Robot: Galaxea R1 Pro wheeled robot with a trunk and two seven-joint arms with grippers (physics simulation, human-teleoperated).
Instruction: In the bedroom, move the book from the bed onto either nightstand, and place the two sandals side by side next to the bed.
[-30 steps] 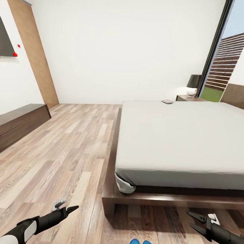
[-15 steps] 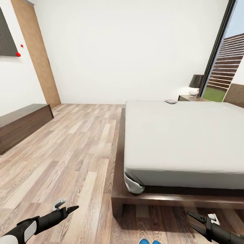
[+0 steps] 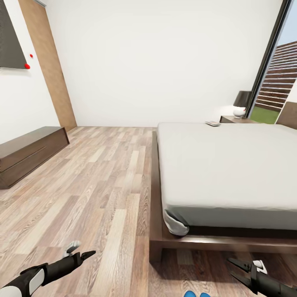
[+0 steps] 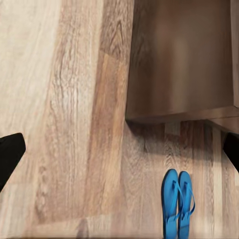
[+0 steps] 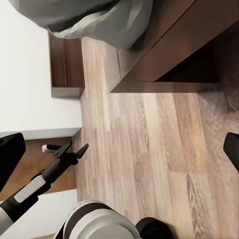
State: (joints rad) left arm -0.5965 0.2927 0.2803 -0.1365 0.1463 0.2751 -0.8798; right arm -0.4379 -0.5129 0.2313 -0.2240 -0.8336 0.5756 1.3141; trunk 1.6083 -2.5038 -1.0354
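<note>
The left hand (image 3: pixel 91 252) hangs low over the floor (image 3: pixel 95 185) at the head view's bottom left, its two dark fingers spread wide open and holding nothing. The right hand (image 3: pixel 233 266) sits at the bottom right, just past the foot of the bed (image 3: pixel 231 173), with its fingers spread wide and empty.

In the head view only the blue tips of the two sandals (image 3: pixel 196 294) peek in at the bottom edge, between the hands. The left wrist view gives more of them: lying on the wood planks side by side, touching, just beside the dark corner of the bed frame (image 4: pixel 179 59). The right wrist view takes in the mattress cover's bunched corner (image 5: pixel 99 20) above the frame, plus the left arm reaching across the floor.

The book (image 3: pixel 213 123) lies flat at the bed's far edge, near the nightstand (image 3: pixel 236 119), which carries a dark-shaded lamp (image 3: pixel 241 103). A low dark cabinet (image 3: pixel 29 154) stands against the left wall. The broad mattress lies between the hands and the book.
</note>
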